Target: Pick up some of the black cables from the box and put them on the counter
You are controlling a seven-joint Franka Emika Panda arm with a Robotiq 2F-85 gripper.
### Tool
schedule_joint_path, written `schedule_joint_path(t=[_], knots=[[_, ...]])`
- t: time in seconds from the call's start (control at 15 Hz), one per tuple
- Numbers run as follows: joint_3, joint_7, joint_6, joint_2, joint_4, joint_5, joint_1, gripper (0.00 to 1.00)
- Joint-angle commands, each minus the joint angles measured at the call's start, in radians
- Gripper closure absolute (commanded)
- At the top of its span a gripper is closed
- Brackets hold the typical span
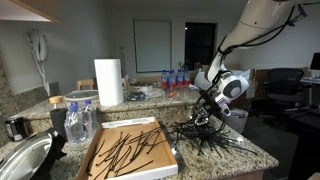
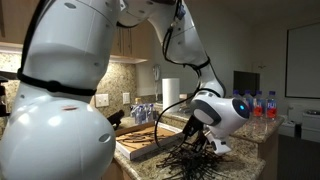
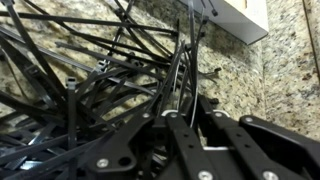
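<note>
Hand is tilted down into the pile of black zip ties on the table, with its tips buried among the strands. In the wrist view the fingers are seen close together with strands crossing over and between them. Something is probably clamped, and the opening is narrow.

- Task thing, part 1: loose pile directly under and around the hand, lying on granite just beside the box. No common long axis; strands fan out in all directions.
- Task thing, part 2: remaining black zip ties in the box, lying mostly along the box's long side.
- Box is just beside the pile; its white corner is seen at the top right of the wrist view, some strands reaching across to its wall.

Judgement: placement stage, with some zip ties already on the table. If a release is intended, a straight lift is called for, since snagging of strands on the finger links looks likely. For another batch, the hand must go sideways over the box wall.

Room: the table edge is near the pile on the side away from the box, and some strand ends reach toward it. Overhang cannot be told. Open air above.

Further back, well apart: a clear plastic jar, a paper towel roll and water bottles.
</note>
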Motion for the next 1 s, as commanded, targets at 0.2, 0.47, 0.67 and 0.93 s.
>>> schedule_joint_path(t=[0.2,0.47,0.67,0.93], knots=[[0.004,-0.092,0.016,0.007,-0.032,0.093,-0.002,0.65],[0.005,-0.116,0.025,-0.009,-0.045,0.102,0.004,0.41],[0.009,-0.132,0.042,-0.032,-0.061,0.1,0.013,0.22],[0.02,-0.158,0.104,-0.125,-0.136,0.101,0.038,0.01]])
